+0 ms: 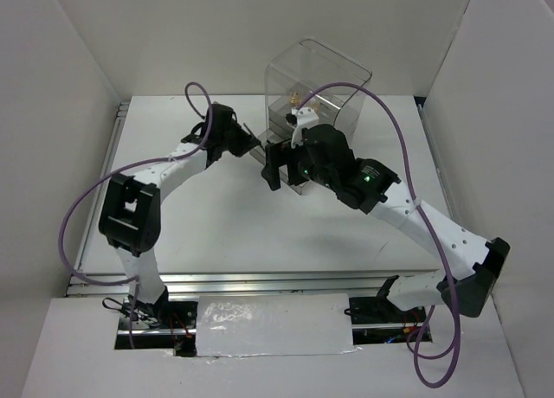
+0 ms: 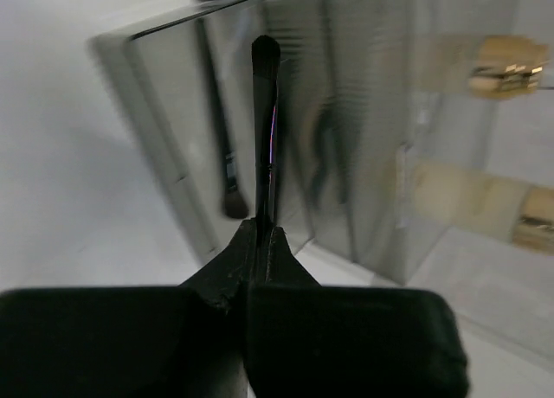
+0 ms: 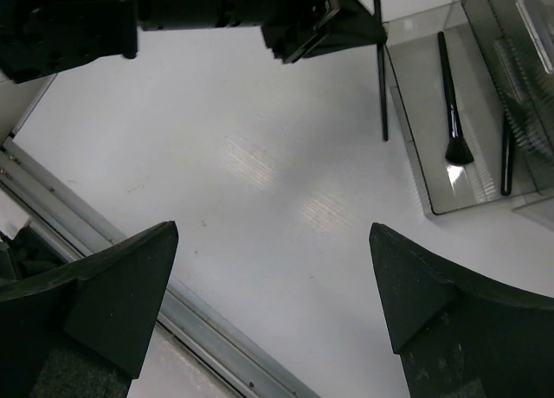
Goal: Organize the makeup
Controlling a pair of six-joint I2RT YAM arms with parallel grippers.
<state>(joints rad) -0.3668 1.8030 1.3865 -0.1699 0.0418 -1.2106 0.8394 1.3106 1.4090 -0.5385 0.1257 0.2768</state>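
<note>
The white tabletop [image 1: 216, 234] carries the whole setup. The left arm [image 1: 164, 173] and the right arm [image 1: 415, 212] both reach toward the far centre. There a clear acrylic box [image 1: 325, 69] stands upright.

At the foot of the box a shallow drawer [image 3: 415, 112] stands pulled out toward the arms. Its grey floor is exposed.

The right fingers [image 3: 130, 285] are spread wide apart and hold nothing. They hang above bare tabletop just in front of the drawer.

The left fingers [image 2: 262, 242] are closed on a thin black brush [image 2: 264, 130] and clamp it partway along its shaft. The shaft projects past the fingertips on both sides. In the right wrist view one end of the brush lies at the drawer's left rim. The views do not show whether it touches the rim.

A second black brush [image 3: 450, 95] lies flat on the drawer floor, with its flared bristle end toward the drawer front. A third black brush [image 3: 506, 156] lies beside it, closer to the box body and partly behind the clear wall.

Two cream-and-gold items [image 2: 506, 65] show inside the box through its wall. They are too blurred to identify.
</note>
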